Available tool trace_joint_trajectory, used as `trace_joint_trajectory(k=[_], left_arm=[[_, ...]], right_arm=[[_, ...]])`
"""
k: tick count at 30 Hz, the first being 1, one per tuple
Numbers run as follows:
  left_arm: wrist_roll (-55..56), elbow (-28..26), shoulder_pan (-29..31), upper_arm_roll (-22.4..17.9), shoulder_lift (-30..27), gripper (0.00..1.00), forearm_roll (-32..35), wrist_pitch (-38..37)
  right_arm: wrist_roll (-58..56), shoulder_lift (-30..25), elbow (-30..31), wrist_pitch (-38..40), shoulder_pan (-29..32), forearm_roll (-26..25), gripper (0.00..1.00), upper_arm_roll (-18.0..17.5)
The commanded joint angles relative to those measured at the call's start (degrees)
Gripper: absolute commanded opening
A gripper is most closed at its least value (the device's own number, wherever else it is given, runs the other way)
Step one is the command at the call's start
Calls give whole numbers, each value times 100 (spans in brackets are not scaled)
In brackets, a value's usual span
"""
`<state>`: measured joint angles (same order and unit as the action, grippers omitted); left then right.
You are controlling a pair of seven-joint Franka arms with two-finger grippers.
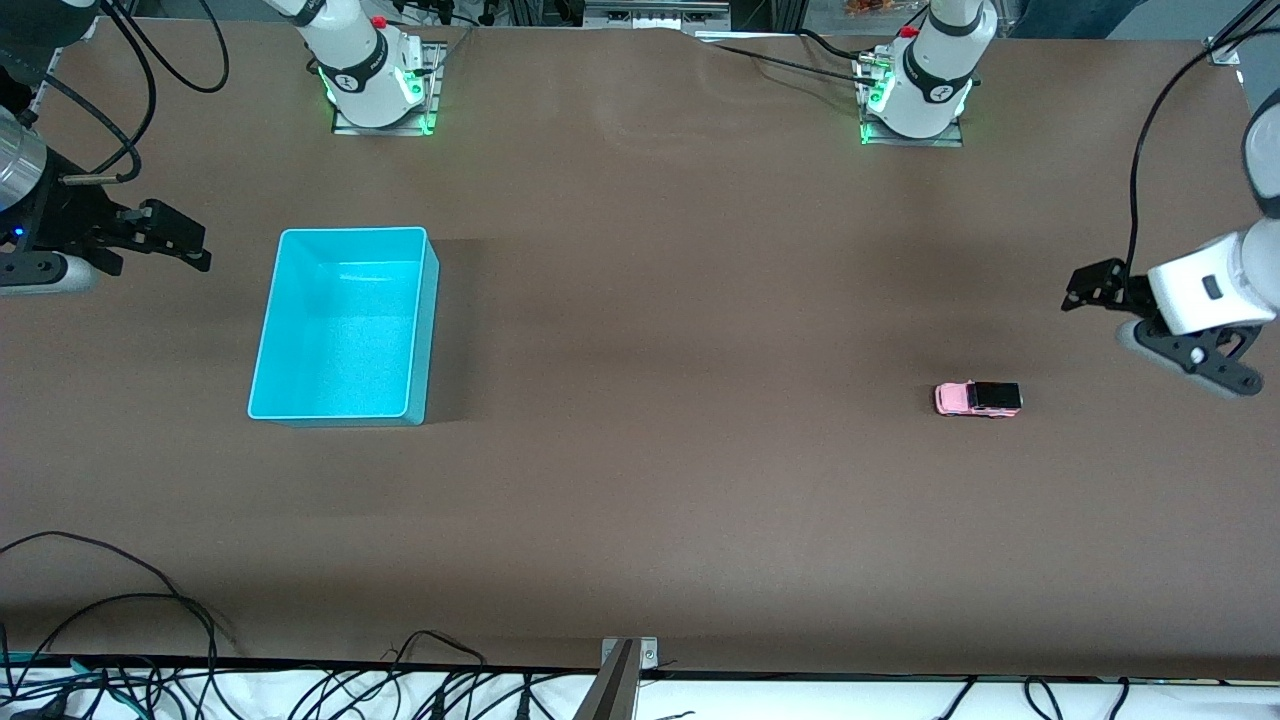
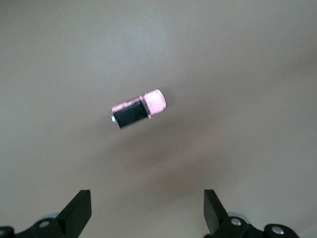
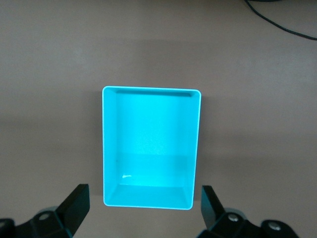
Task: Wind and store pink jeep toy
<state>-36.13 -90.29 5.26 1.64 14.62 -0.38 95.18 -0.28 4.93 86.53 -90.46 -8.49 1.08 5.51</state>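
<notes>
we see the brown table (image 1: 640,480), turquoise bin (image 1: 300,412) toward the right arm's end, pink jeep toy (image 1: 978,398) on the table toward the left arm's end. left gripper (image 1: 1078,285) and right gripper (image 1: 190,245) hover, both jaws apart, empty.

We see only the tips of the left gripper's (image 2: 147,210) fingers (image 2: 79,208) in its wrist view; the lower edge cuts off the rest. The right gripper (image 3: 144,207) is cropped likewise in its own view. In the front view both arms run off the side edges, so their upper links escape us. The pink jeep toy (image 2: 138,108) appears blurred from the left wrist, and its wheels are too small for us to make out.
</notes>
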Motion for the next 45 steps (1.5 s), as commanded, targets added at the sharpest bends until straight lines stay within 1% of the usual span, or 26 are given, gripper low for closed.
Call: trace_joint_trajectory(k=[1,5,10,12,15,21,24,26,30,32,38,45], left_arm=[[-1210,91,63,29,479,100,108,342],[-2264,47,72,38,769,100,187,764],[-3249,-6,45,38,1147,100,433,1212],[-3610,-129,36,47,1227,100,530,1414],[-3980,-497,28,56,1236,100,574,1783],[-4498,-1350,36,56,1227,100,574,2873],[-4613,-1614,28,56,1227,100,574,3068],[-4675,-1676,1,64,1227,100,583,3076],[-4982,-1685,-25,91,1236,100,1021,3208],[-5009,-1694,-51,91,1253,100,1136,3313],[-5044,-1737,-43,91,1455,100,1295,3612],[-5097,-2177,10,91,1456,100,1286,4183]], right_arm=[[-51,8,-119,133,-3,-90,100,-6],[-42,8,-119,133,-3,-90,100,-6],[-51,8,-119,133,-3,-90,100,-6],[-51,8,-119,133,-3,-90,100,-6],[-42,8,-119,133,-3,-90,100,-6],[-51,8,-119,133,-3,-90,100,-6],[-51,8,-119,133,-3,-90,100,-6],[-51,8,-119,133,-3,-90,100,-6],[-51,8,-119,133,-3,-90,100,3],[-51,8,-119,133,-3,-90,100,3],[-51,8,-119,133,-3,-90,100,3],[-51,8,-119,133,14,-90,100,-6]])
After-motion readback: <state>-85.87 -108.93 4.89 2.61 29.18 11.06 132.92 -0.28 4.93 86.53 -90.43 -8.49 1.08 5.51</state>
